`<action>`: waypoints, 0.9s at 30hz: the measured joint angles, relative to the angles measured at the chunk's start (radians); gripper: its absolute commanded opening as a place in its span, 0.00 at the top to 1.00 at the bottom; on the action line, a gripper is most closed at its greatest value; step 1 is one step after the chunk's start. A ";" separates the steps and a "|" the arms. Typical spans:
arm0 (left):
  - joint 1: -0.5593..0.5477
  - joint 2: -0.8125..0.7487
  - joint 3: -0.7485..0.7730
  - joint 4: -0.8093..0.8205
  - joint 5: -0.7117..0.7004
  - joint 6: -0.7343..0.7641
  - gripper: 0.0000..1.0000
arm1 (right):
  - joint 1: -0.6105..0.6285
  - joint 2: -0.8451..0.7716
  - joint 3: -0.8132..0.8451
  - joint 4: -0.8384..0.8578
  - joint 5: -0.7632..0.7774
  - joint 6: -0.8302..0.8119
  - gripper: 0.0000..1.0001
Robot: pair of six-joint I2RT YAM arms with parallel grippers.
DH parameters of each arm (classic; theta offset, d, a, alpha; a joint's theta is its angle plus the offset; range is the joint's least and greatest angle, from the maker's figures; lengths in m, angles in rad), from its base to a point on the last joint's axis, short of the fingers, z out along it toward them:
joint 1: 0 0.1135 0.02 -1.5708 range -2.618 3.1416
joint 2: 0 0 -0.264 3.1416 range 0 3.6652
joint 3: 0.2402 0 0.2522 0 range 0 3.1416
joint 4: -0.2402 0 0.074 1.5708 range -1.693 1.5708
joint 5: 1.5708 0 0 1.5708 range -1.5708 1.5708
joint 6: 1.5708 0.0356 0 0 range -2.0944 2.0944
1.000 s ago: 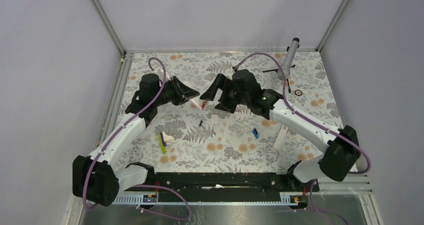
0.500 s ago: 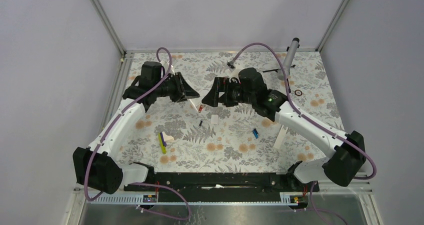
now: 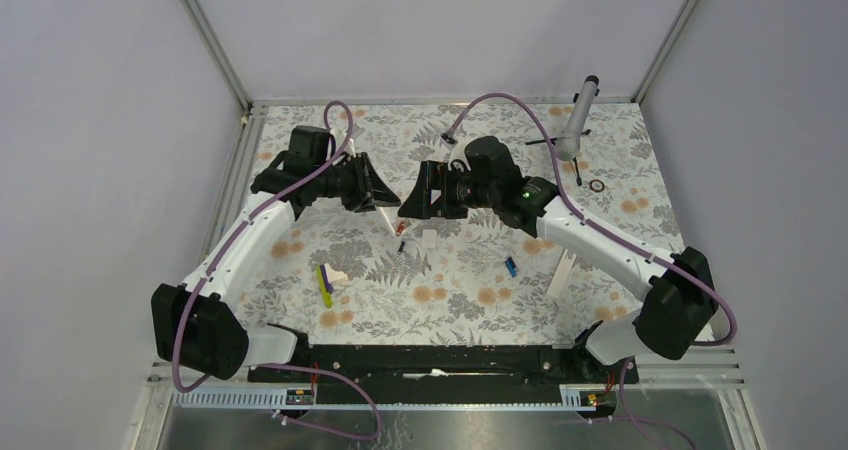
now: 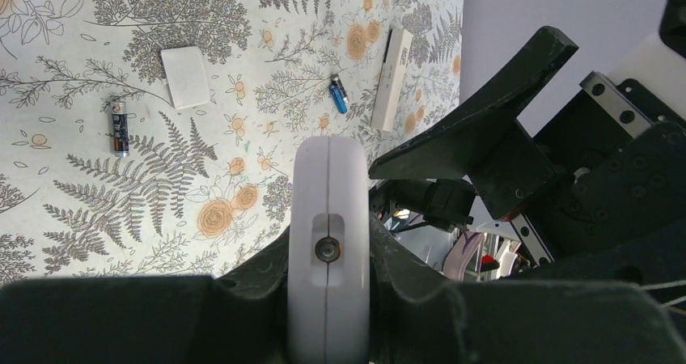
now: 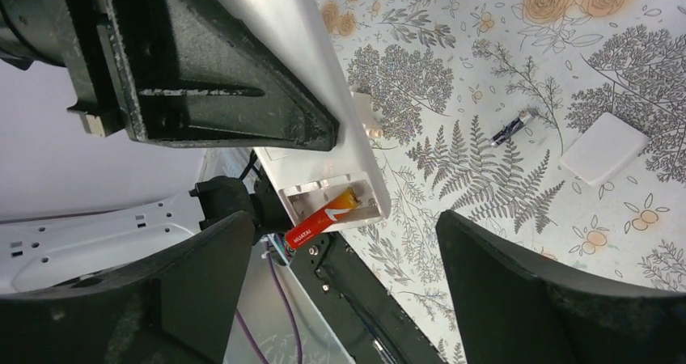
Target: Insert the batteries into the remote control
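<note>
My left gripper (image 3: 375, 195) is shut on the light-grey remote control (image 3: 386, 213), seen edge-on in the left wrist view (image 4: 330, 218). The right wrist view shows its open battery compartment (image 5: 328, 196). An orange-red cylinder (image 5: 322, 219) printed HUATAI lies slanted in it, with one end sticking out. My right gripper (image 5: 348, 291) is open and empty, its fingers either side of that end. It faces the remote in the top view (image 3: 408, 208). The red-and-black battery (image 4: 120, 130) and the blue battery (image 4: 339, 95) lie on the floral mat.
A small white cover plate (image 3: 428, 237) lies by the red-and-black battery (image 3: 400, 245). The blue battery (image 3: 510, 266) lies near a long white bar (image 3: 560, 272). A yellow-and-purple piece (image 3: 323, 285) is at front left. A telescope on a tripod and a small ring (image 3: 597, 184) are at back right.
My right gripper has turned but hardly moved. My left gripper has turned the remote so its free end points more toward the front, with the orange-red cylinder at that end.
</note>
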 measured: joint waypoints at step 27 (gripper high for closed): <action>0.000 0.000 0.000 0.032 0.032 -0.017 1.00 | 0.000 0.072 0.024 -0.033 -0.011 0.039 0.61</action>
